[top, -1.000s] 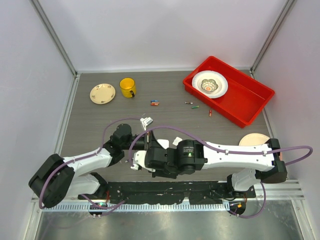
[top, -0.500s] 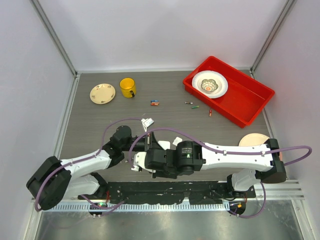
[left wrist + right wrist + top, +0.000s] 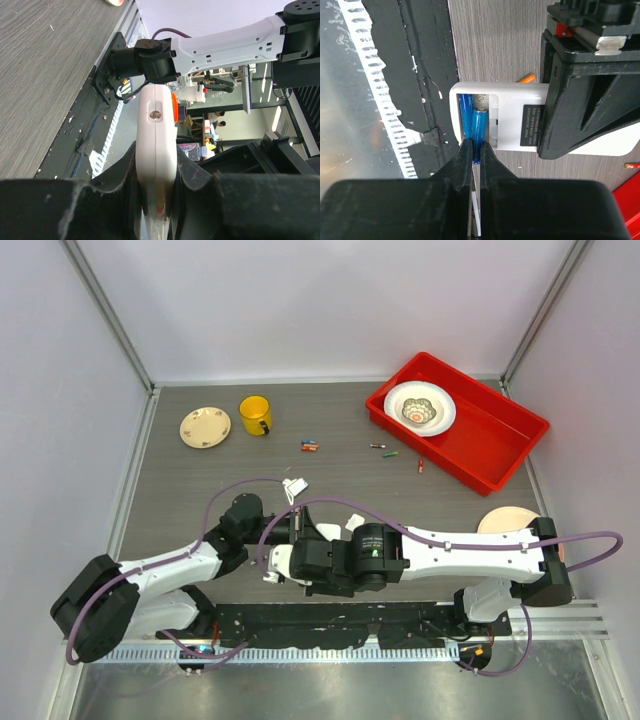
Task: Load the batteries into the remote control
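My left gripper [image 3: 156,172] is shut on the white remote control [image 3: 156,130], which it holds edge-on; in the right wrist view the remote [image 3: 512,117] shows its open battery bay, with my left gripper's black fingers [image 3: 585,100] clamped on its far half. One blue battery [image 3: 465,110] lies in the bay. My right gripper [image 3: 476,150] is shut on a second blue battery [image 3: 480,127], its far end inside the bay beside the first. In the top view both grippers meet near the front middle [image 3: 290,545] and hide the remote. Loose batteries [image 3: 310,446] lie mid-table.
More loose batteries [image 3: 383,449] and a red one [image 3: 420,465] lie near a red tray [image 3: 500,450] holding a white bowl [image 3: 420,407]. A yellow mug [image 3: 255,415], a small plate [image 3: 205,426], another plate [image 3: 508,520] and a small white piece [image 3: 293,483] are on the table.
My right arm has barely moved. My left arm has barely moved and keeps its hold.
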{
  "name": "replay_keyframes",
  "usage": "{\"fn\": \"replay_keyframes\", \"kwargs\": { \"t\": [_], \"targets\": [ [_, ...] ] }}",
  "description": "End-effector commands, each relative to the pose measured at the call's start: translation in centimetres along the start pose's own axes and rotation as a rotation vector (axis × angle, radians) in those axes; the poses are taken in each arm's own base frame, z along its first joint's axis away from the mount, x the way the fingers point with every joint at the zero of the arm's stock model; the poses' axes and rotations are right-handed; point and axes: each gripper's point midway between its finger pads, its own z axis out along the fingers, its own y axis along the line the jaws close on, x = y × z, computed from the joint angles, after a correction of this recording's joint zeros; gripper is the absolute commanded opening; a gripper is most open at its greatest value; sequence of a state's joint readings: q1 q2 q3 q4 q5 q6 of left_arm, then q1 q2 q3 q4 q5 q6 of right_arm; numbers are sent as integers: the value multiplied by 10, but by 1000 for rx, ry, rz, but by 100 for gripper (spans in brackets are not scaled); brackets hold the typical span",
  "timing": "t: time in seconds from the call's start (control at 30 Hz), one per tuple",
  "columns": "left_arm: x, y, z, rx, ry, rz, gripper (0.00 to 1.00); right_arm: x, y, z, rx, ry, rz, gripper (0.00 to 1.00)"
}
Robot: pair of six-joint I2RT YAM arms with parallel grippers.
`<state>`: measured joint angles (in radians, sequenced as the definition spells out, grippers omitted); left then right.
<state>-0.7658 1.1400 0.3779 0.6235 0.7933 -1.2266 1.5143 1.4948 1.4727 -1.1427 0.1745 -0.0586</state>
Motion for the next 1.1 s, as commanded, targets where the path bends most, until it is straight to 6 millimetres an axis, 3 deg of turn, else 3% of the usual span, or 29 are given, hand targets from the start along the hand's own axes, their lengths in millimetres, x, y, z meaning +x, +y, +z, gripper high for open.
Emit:
{"fn": "replay_keyframes", "kwargs": {
  "t": [0.0, 0.5, 0.67, 1.07],
  "targets": [
    [-5, -23, 0, 69, -22, 63, 0, -4, -5, -1, 19, -25, -12, 1],
    [-5, -30, 0, 85, -25, 79, 0, -17, -11, 7, 54, -60, -6, 1],
    [-5, -29, 0, 84, -26, 81, 0, -19, -14, 6, 71, -62, 1, 12],
    [-6, -25, 3, 68, -25, 75, 0, -18, -19, 4, 100, -67, 10, 24]
  ]
}}
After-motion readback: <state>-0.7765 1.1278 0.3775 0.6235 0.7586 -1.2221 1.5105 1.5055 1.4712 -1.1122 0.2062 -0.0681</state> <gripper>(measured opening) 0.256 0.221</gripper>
